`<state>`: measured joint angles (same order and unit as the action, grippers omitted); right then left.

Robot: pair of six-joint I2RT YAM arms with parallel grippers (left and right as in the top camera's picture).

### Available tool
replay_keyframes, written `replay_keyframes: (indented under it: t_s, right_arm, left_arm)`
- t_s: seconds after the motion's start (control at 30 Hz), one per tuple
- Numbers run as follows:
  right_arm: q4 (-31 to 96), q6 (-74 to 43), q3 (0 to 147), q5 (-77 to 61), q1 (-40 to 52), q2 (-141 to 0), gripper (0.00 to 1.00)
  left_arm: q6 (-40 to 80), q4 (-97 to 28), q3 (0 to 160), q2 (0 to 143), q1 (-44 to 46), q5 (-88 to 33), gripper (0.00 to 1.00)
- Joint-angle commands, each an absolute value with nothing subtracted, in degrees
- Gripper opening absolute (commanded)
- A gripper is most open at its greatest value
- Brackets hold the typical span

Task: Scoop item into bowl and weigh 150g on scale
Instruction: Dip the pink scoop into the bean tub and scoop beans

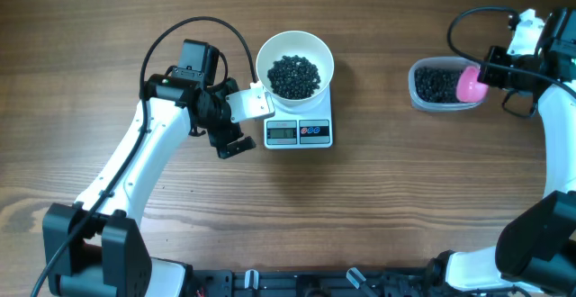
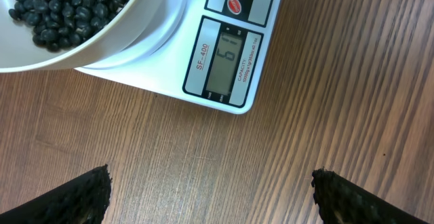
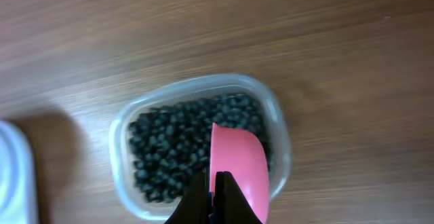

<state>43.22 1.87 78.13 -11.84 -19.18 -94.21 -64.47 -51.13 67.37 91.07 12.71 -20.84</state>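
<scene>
here the left pincer (image 2: 210,178) gapes empty near the scale (image 2: 230,54); the right pincer (image 3: 215,189) clamps the pink scoop (image 3: 239,164).

We see beans (image 1: 294,76) in bowl (image 1: 268,47) atop scale (image 1: 299,132), our left end effector (image 1: 232,144) beside it, pink scoop (image 1: 470,83) over tub (image 1: 418,86).

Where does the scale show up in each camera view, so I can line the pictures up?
Overhead: the scale lies just left of centre, its display end sticking out below the white bowl.
Left wrist: top middle, display in plain view, with the bowl at upper left.
Right wrist: a blurred white edge at far left may be it; cannot tell.
Shared landmark: the white bowl on the scale, in the overhead and left wrist views.
</scene>
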Motion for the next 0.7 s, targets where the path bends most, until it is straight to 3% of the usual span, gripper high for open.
replay_keyframes:
  t_s: [0.0,0.3,0.67]
  right_arm:
    - [42.68,3.05,78.26,-7.51,-19.05,-98.54,0.04]
    - [41.12,2.85,78.26,-11.14,-16.99,-108.27,0.04]
    - [41.78,2.81,78.26,-25.21,-14.41,-110.1,0.04]
  left_arm:
    - [-65.58,-51.13,67.88,90.87,13.02,-21.56,1.0]
    - [-65.58,-51.11,67.88,90.87,13.02,-21.58,1.0]
    - [-65.58,-51.11,67.88,90.87,13.02,-21.56,1.0]
